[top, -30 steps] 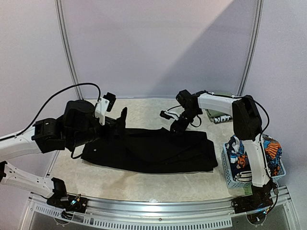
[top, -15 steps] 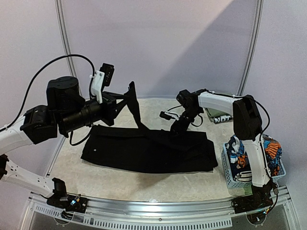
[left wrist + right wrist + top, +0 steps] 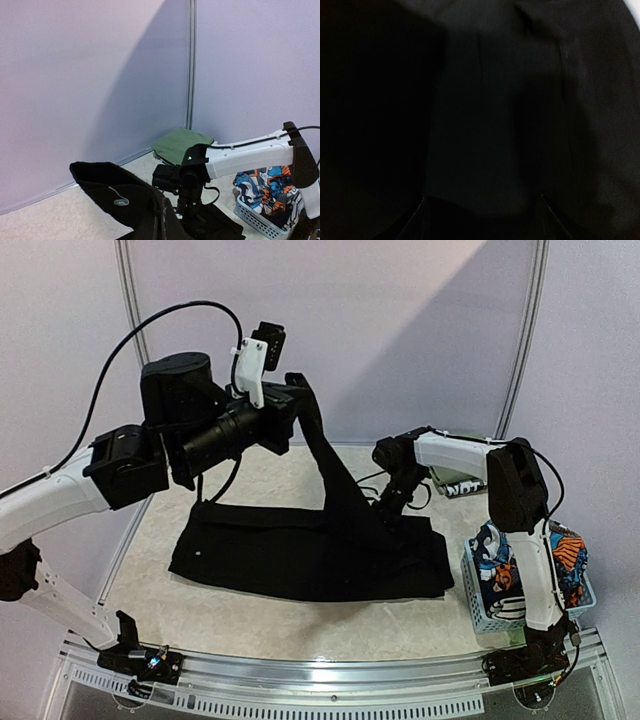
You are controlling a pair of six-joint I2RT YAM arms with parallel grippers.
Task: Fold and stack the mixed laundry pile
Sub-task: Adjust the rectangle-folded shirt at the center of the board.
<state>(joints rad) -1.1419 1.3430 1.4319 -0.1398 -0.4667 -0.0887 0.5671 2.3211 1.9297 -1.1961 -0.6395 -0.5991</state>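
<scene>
Top external: left tool (image 3: 299,390) clamps the black garment (image 3: 300,560) aloft — right tool (image 3: 385,506), cannot tell.

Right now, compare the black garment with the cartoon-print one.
The black garment is plain; the cartoon-print one is orange, blue and white. The black garment lies spread on the table, one part held high by the left claw; the cartoon-print one is bunched in the basket. Both are soft cloth.

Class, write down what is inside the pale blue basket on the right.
An orange, blue and white cartoon-print garment fills the basket and spills over its rim. Anything beneath that cloth is covered and cannot be seen.
</scene>
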